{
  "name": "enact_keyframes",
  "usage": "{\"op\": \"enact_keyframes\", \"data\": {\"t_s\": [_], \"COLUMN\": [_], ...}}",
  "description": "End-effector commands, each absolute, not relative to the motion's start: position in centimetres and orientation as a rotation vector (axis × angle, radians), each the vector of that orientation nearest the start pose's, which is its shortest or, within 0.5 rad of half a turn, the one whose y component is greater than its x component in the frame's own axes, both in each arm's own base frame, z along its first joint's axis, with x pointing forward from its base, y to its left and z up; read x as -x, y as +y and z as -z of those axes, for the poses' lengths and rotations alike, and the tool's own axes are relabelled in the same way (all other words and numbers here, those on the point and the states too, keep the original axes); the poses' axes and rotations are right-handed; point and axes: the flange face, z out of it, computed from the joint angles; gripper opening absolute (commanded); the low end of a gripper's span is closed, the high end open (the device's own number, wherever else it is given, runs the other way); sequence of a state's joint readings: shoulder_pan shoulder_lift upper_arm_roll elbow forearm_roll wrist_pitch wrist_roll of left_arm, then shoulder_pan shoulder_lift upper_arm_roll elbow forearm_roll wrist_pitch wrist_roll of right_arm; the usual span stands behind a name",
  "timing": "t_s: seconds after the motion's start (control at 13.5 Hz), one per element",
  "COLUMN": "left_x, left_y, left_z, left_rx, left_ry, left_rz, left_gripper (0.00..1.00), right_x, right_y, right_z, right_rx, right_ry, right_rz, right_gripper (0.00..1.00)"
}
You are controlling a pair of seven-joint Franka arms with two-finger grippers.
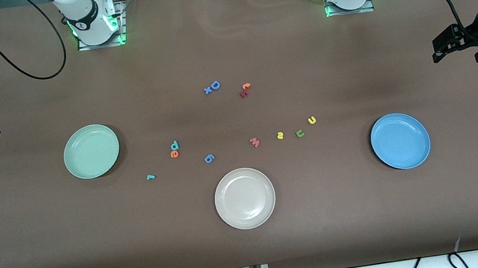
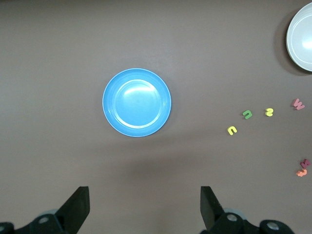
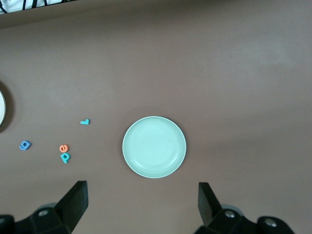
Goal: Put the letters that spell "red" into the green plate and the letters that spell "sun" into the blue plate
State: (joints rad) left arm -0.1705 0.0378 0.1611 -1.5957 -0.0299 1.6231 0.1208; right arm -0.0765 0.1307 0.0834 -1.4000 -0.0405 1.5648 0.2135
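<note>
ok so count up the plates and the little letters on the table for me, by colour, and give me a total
Plates:
green plate: 1
blue plate: 1
whitish plate: 1
Letters:
teal (r, d): 2
orange (e, one by the dark red letter): 2
blue (g, D, x): 3
dark red: 1
pink: 1
yellow (s, u): 2
green n: 1
Total: 3 plates, 12 letters, 15 things.

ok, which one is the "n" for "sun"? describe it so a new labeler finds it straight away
Start at the blue plate toward the left arm's end of the table, then look to the short row of three tiny letters lying between it and the beige plate. The n is the middle one, dark green, while the letters on either side of it are yellow.
</note>
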Motion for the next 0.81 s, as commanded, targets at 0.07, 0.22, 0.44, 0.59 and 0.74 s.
{"op": "enact_keyframes", "data": {"t_s": [0.07,0.22,0.44,0.59,0.74], "left_x": [-56.85,-56.85,-56.82,-56.75,-56.76], "left_y": [-0.83,-0.83,-0.83,-0.83,-0.83], "left_z": [-59.94,-59.94,-59.92,-59.87,-59.94], "left_rx": [3.166,3.166,3.166,3.167,3.167], "left_ry": [0.207,0.207,0.207,0.205,0.205], "left_rz": [-0.028,-0.028,-0.033,-0.042,-0.04], "left_gripper": [1.0,1.0,1.0,1.0,1.0], "right_x": [-59.14,-59.2,-59.26,-59.37,-59.41], "right_y": [-0.59,-0.56,-0.38,-0.2,0.14], "right_z": [-63.5,-63.42,-63.41,-63.17,-63.08], "right_rx": [3.134,3.131,3.127,3.126,3.125], "right_ry": [0.323,0.325,0.334,0.332,0.329], "right_rz": [0.073,0.072,0.079,0.074,0.072], "right_gripper": [1.0,1.0,1.0,1.0,1.0]}}
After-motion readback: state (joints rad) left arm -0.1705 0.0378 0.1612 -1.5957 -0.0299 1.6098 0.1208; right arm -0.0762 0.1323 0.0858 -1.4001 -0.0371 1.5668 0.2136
